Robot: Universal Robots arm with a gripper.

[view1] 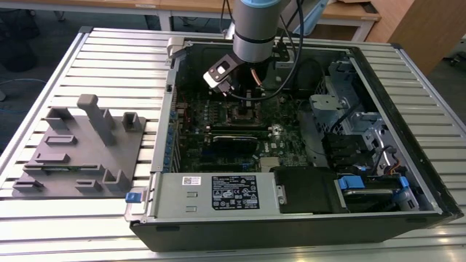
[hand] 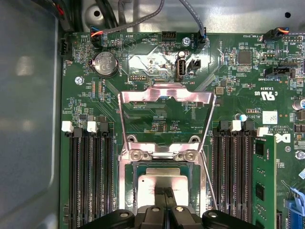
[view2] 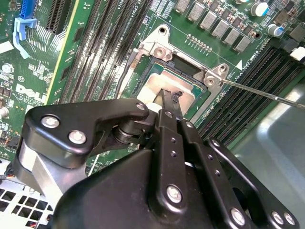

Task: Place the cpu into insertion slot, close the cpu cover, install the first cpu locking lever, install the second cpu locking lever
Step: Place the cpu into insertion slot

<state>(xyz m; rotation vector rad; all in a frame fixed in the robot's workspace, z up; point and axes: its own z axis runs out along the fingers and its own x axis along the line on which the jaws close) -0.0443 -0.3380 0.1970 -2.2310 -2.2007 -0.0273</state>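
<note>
Since the cpu cover [hand: 164, 93] stands swung open, I see the cpu [hand: 151, 183] lying in the insertion slot [view2: 187, 67]; it is a flat square with a pale silvery-beige top; the gripper [hand: 166, 192] has its jaws drawn together, tips resting on that top face, gripping nothing I can see; its black links hide the chip's near edge; a white label [view1: 235, 192] on the case's grey box carries print I cannot make out.

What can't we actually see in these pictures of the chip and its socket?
Near edge of the cpu: first wrist view, covered by the end effector.
Whether it sits flat in the insertion slot: second wrist view, end effector blocks one side.
Exterior view: slot too small and dark, arm close above.
</note>
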